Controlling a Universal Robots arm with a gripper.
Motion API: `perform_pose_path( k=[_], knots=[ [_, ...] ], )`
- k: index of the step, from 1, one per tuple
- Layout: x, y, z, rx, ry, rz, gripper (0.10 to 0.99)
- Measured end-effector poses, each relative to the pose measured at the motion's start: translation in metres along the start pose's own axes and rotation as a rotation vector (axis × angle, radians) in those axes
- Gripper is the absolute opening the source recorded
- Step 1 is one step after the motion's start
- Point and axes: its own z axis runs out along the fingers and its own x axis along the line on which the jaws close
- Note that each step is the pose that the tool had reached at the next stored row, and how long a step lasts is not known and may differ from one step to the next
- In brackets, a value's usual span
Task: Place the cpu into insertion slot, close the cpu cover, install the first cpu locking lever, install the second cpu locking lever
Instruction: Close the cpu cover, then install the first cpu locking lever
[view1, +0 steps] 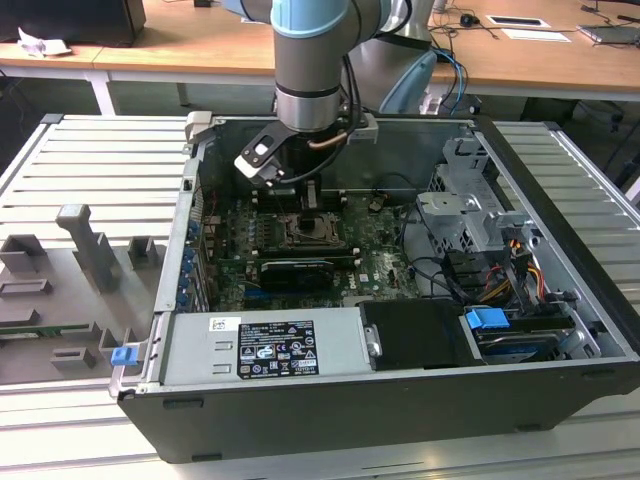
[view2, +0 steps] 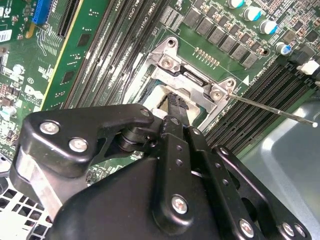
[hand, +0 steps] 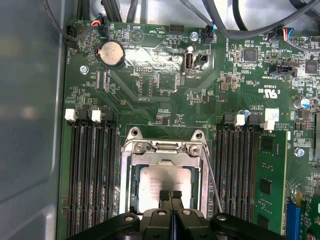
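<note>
- The cpu (hand: 165, 180) lies pale face up in the insertion slot (hand: 133, 136) on the green board. The cpu cover (hand: 167, 159) appears lowered, its window framing the chip.
- The claw (hand: 170, 195) hangs directly over the chip with its tips drawn together and nothing between them. Whether they touch the metal cannot be told.
- A thin wire locking lever (hand: 212, 175) runs beside the slot. In the second wrist view its free end stands off toward the case wall, so it looks unlatched.
- By the look of it, the chip is light, stiff and fragile, and best taken by opposite edges. The cover is thin rigid plate, and the springy lever is best pressed near its free end.
- In the exterior view the slot sits mid-board in the open computer case (view1: 350, 405). A dark expansion card (view1: 295, 270) lies at 6 o'clock from it, with the power supply (view1: 265, 345) beyond. The drive cage (view1: 465, 215) is at 3 o'clock.
- The case rests on a slatted bench (view1: 90, 160).
</note>
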Motion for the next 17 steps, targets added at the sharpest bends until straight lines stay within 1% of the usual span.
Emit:
perform_pose_path(
  k=[11,14,17],
  knots=[
    [-0.0001,0.0036,-0.0007,0.001,0.0000,0.000,0.106],
    [-0.0002,0.0036,-0.0025,0.001,0.0000,0.000,0.106],
    [-0.0004,0.0038,-0.0061,0.001,-0.0002,0.000,0.106]
  ],
)
